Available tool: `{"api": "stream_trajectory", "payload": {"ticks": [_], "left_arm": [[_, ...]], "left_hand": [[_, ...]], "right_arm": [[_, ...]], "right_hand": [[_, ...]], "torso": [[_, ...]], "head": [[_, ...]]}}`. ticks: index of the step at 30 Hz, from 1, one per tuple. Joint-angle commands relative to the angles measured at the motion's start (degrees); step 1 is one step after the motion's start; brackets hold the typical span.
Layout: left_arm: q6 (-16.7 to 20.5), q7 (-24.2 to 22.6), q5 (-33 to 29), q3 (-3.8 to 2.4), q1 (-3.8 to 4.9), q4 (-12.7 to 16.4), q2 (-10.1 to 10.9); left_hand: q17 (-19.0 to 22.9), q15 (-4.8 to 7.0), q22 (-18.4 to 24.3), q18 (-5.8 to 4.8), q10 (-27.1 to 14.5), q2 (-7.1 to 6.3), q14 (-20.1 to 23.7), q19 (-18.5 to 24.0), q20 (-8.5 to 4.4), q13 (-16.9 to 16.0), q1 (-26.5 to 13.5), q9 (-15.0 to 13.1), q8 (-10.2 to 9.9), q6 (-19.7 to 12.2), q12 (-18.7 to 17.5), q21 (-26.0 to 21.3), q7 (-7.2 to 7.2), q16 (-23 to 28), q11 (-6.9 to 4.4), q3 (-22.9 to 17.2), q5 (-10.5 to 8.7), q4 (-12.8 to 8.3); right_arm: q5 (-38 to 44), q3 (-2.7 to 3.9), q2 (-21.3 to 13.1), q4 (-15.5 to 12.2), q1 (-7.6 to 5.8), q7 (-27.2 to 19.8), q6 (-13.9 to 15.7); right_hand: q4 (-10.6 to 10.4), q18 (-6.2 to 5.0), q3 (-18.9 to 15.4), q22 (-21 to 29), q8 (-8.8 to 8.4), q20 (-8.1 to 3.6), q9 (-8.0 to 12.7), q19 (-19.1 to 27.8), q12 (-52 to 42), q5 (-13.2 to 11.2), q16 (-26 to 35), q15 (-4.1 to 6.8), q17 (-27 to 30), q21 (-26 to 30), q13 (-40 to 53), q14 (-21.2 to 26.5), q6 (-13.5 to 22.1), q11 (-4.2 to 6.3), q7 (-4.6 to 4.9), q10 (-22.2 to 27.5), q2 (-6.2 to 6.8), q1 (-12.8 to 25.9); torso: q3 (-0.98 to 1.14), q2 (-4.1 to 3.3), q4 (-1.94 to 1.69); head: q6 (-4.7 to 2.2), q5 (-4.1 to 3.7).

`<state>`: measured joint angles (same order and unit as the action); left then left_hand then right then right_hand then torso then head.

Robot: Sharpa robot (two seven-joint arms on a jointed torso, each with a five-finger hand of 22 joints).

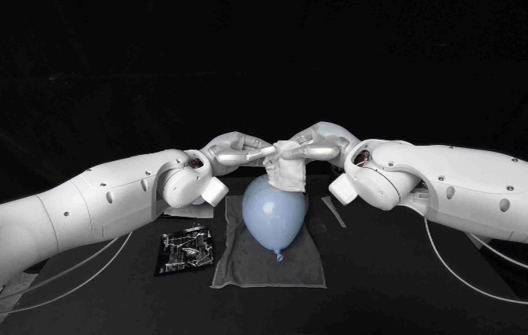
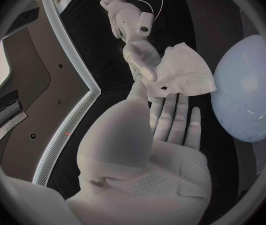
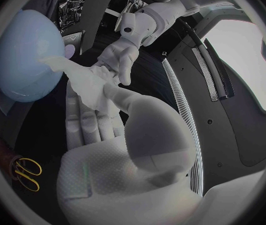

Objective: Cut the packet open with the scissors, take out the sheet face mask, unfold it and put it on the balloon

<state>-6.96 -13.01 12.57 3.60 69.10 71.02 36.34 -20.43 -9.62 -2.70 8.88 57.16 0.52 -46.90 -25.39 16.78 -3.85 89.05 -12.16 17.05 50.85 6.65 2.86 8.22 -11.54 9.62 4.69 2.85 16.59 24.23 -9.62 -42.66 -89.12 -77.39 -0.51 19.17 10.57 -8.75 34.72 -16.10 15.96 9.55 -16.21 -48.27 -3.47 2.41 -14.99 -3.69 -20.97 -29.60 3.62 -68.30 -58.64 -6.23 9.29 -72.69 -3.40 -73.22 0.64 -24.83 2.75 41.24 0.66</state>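
Loosely crumpled white sheet mask

We see rounded white shells on the left arm and right arm, dotted with dark screws; thin white cables loop well behind the silver left hand and right hand, whose palms are dimpled.

Even light from the front lifts the white left arm, right arm and pale balloon out of deep black. The table swallows shadows. Wrist views bow straight edges toward dark circular rims — a soft sheen on the balloon.
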Motion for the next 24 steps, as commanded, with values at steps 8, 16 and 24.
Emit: {"api": "stream_trajectory", "payload": {"ticks": [8,16,24], "left_arm": [[0.95,-1.49,-0.90,-0.12,0.12,0.35,-0.31],[4.00,-0.41,5.00,-0.14,0.13,0.68,-0.52],[6.30,-0.80,6.06,-0.18,0.13,0.76,-0.68]], "left_hand": [[-0.06,0.68,-1.33,-0.98,1.54,-0.42,-2.31,-10.33,0.09,-0.14,1.04,0.33,-0.82,1.24,0.29,2.00,1.29,-1.84,0.60,2.90,-0.09,-0.61],[-1.16,1.98,-2.04,-1.80,2.95,0.33,-5.06,-20.47,-0.16,-0.09,5.30,0.75,-1.27,2.65,0.41,4.79,1.78,-4.57,-0.53,4.26,-0.13,-0.75],[-1.95,2.78,-1.86,-0.76,5.53,1.12,-6.47,-22.69,-0.23,-0.36,7.12,0.53,-0.59,4.98,1.24,5.14,0.91,-5.81,-1.52,5.02,-0.12,-0.52]], "right_arm": [[1.11,0.00,0.06,-0.04,0.03,0.59,0.22],[1.28,0.01,-0.14,-1.13,0.03,-0.48,1.35],[1.61,0.01,-0.16,-1.08,0.03,-0.17,1.47]], "right_hand": [[0.08,-0.90,0.44,-0.19,0.11,0.00,-0.11,0.64,-0.22,0.36,0.24,0.17,-0.10,-0.56,0.10,-0.25,-0.12,0.29,0.33,-0.82,-0.43,0.05],[0.10,-0.90,0.49,-0.29,0.14,0.00,-0.17,0.73,-0.22,0.36,0.25,0.18,-0.15,-0.71,0.10,-0.27,-0.12,0.30,0.32,-0.85,-0.42,0.05],[0.12,-0.91,0.54,-0.43,0.18,-0.01,-0.24,0.82,-0.23,0.36,0.26,0.20,-0.21,-0.90,0.10,-0.32,-0.13,0.32,0.31,-0.91,-0.42,0.06]], "torso": [[0.04,0.03,0.00],[0.09,-0.02,0.02],[0.04,0.02,0.06]], "head": [[0.09,0.01],[0.18,0.00],[0.29,-0.07]]}}
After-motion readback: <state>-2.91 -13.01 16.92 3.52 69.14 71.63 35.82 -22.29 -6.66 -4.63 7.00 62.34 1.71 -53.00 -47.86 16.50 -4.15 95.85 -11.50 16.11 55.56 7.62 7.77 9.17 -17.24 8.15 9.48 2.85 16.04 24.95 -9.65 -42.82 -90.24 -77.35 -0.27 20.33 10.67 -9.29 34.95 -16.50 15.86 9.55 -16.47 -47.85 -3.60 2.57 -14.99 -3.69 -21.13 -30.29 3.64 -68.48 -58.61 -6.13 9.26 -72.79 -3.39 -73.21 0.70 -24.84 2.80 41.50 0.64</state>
